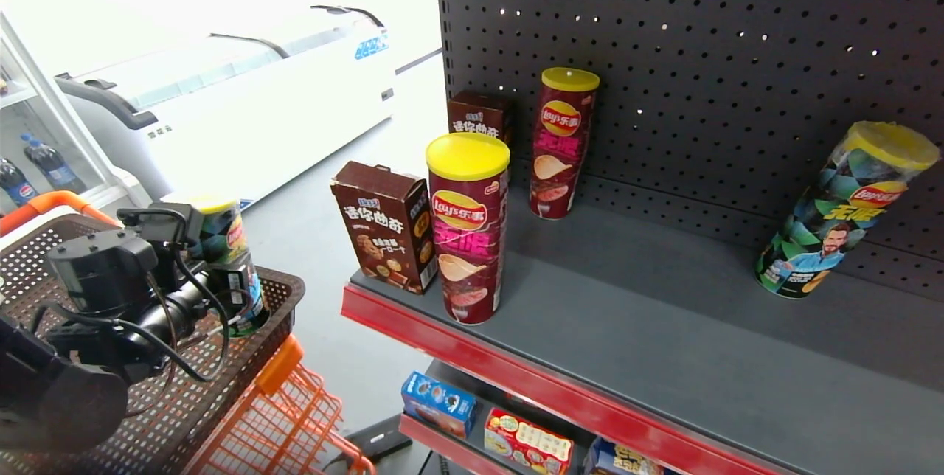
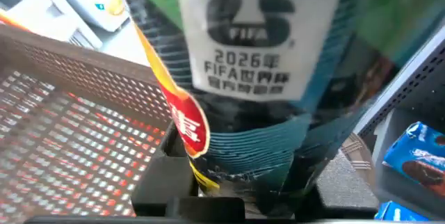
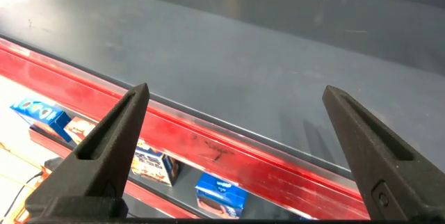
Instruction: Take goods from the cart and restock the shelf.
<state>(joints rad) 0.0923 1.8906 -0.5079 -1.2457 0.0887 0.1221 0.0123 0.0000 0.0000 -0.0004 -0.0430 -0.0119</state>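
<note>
My left gripper [image 1: 230, 285] is shut on a green and blue chips can [image 1: 225, 246] with a yellow lid, holding it upright over the brown cart basket [image 1: 284, 290]. The left wrist view shows that can [image 2: 250, 99] close up between the fingers, above the basket mesh [image 2: 69, 133]. The grey shelf board [image 1: 627, 327] carries two maroon chips cans [image 1: 467, 228] [image 1: 562, 143], two brown cookie boxes [image 1: 387, 228] [image 1: 481, 115] and a matching green can [image 1: 841, 213] leaning on the pegboard. My right gripper [image 3: 236, 154] is open in front of the shelf's red edge [image 3: 229, 137].
A lower shelf [image 1: 442, 434] holds blue and red packets. The cart's orange frame [image 1: 287, 416] stands left of the shelf. A white chest freezer [image 1: 243, 106] sits behind, with a drinks fridge [image 1: 29, 165] at far left. Bare board lies between the maroon cans and the leaning can.
</note>
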